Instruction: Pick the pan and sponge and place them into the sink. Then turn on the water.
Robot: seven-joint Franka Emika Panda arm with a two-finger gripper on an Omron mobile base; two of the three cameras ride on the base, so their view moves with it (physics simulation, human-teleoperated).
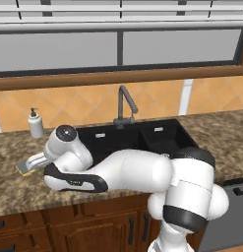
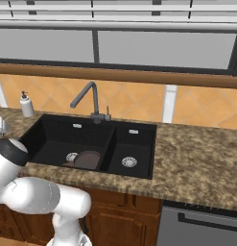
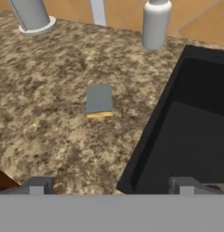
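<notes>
Your gripper [image 3: 109, 185] hangs wide open above the granite counter [image 3: 50, 127], one sponge [image 3: 99, 100] ahead, one soap dispenser [image 3: 156, 25] beyond, the sink [image 3: 186, 136] alongside holding one pan [image 2: 87, 159].

A speckled brown granite counter [image 1: 211, 133] runs beneath a wide window [image 1: 118, 47] framed in wood, backed by orange diagonal tiles [image 1: 83, 106]. A white soap bottle [image 1: 36, 123] stands upright on the counter near the wall, at the left. A dark grey angular faucet [image 1: 124, 106] rises at the back edge, its spout dry. Wooden cabinets [image 1: 69, 229] with dark handles sit below the counter, and a grey dishwasher [image 2: 201, 226] stands to their right. A grey cylinder [image 3: 31, 16] rests upright on the counter in the hand view.
</notes>
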